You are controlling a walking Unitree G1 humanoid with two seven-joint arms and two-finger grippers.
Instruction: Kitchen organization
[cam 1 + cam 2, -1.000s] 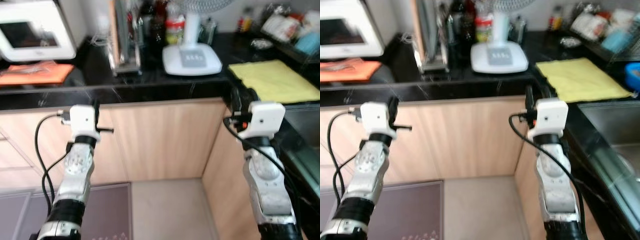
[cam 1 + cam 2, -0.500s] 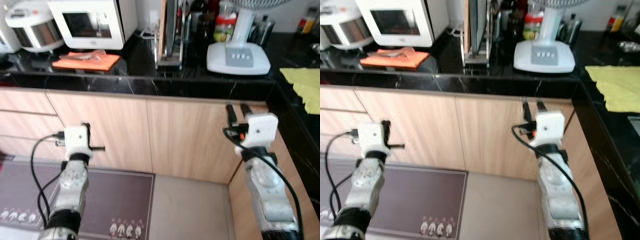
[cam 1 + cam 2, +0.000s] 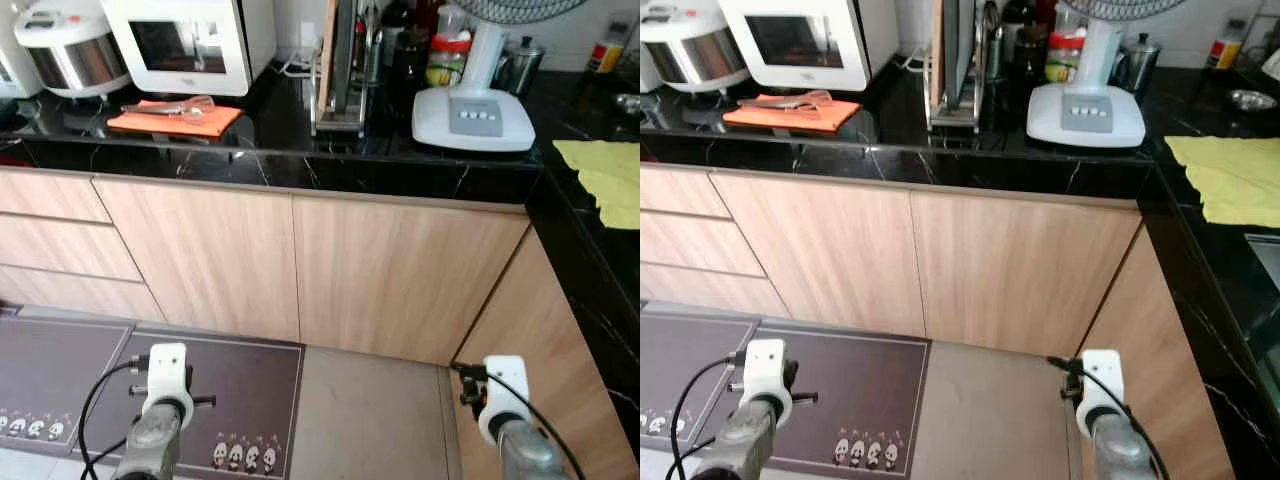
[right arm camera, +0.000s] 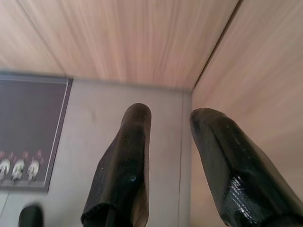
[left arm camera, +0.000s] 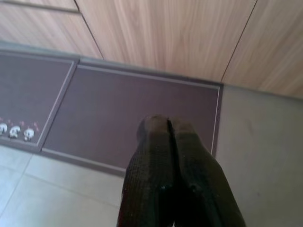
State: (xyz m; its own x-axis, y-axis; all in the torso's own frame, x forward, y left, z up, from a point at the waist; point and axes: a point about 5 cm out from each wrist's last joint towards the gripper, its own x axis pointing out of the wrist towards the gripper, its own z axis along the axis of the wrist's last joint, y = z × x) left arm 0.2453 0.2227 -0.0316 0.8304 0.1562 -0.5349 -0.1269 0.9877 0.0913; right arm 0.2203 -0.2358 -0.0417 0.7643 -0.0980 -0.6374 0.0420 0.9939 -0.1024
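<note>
A black stone bench [image 3: 300,165] runs along the wall and turns a corner on the right, with pale wood cabinets [image 3: 400,270] under it. Their fronts meet at an inside corner low on the right, and a drawer stack sits at the left. Below lies grey floor [image 3: 370,410], and a dark mat [image 3: 235,390] with a row of small panda prints lies close along the cabinet fronts, stopping short of the corner, so a bare strip of floor lies between the mat's edge and the side cabinet.

At the bench's back left stand a microwave [image 3: 190,40] and a rice cooker [image 3: 60,55]. In front of the microwave, near the front edge, an orange cloth [image 3: 175,118] carries a utensil. A rack [image 3: 340,65] of boards stands mid-bench, with bottles [image 3: 445,50] behind and a white fan base [image 3: 473,115] just right of it, a kettle [image 3: 520,65] beyond. A yellow cloth [image 3: 605,180] lies on the right wing.

Both arms hang low. The left gripper [image 5: 169,124] is over the mat, fingers pressed together on nothing. The right gripper [image 4: 168,113] points into the floor corner beside the side cabinet, fingers [image 4: 128,156] parted, holding nothing.
</note>
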